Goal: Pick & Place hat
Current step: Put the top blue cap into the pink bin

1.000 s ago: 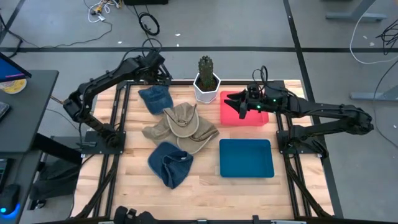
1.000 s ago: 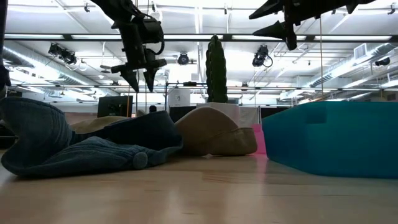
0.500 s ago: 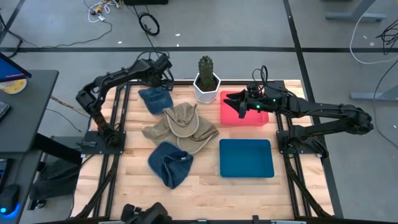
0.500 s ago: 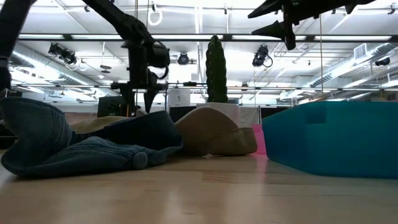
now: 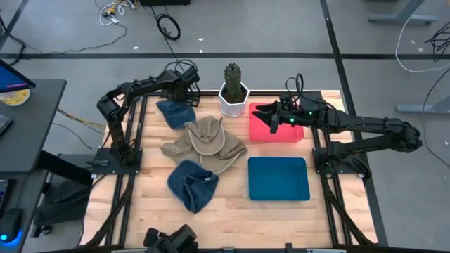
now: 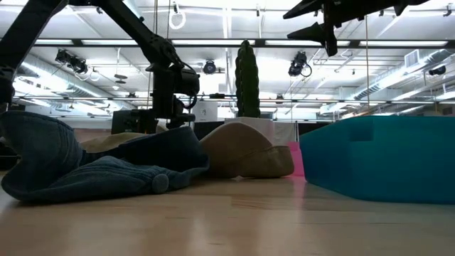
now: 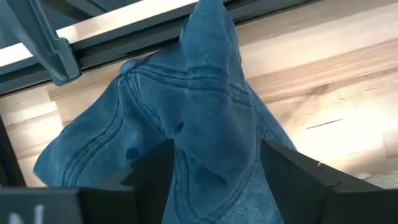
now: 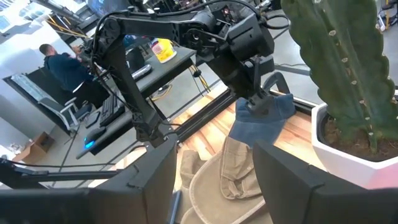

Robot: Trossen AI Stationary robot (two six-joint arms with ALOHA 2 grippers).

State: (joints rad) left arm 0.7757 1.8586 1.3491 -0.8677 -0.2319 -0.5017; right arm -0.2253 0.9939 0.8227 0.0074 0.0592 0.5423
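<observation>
Three hats lie on the wooden table: a blue denim one at the far left (image 5: 174, 112), a tan one in the middle (image 5: 207, 144), and a second denim one nearer (image 5: 191, 184). My left gripper (image 5: 184, 93) is low over the far denim hat (image 7: 205, 93) and open, with one finger on each side of a raised fold of the cloth. In the low view the near denim hat (image 6: 92, 167) hides its fingertips. My right gripper (image 5: 261, 114) hangs open, high above the pink tray (image 5: 275, 130). My left gripper (image 7: 216, 146) comes at the far denim hat from above, pointing down, its open fingers (image 7: 155, 177) straddling the raised fold (image 7: 211, 124). Whether the fingers touch the cloth, I cannot tell. The hat lies flat on the table.
A cactus in a white pot (image 5: 233, 91) stands right of the left gripper, at the far edge. A teal tray (image 5: 278, 178) sits near the pink one. The tan hat (image 6: 249, 153) overlaps the gap between the denim hats. Bare wood shows along the near edge.
My left gripper has come down from well above the far edge onto the far denim hat. The hats have stayed where they were.
</observation>
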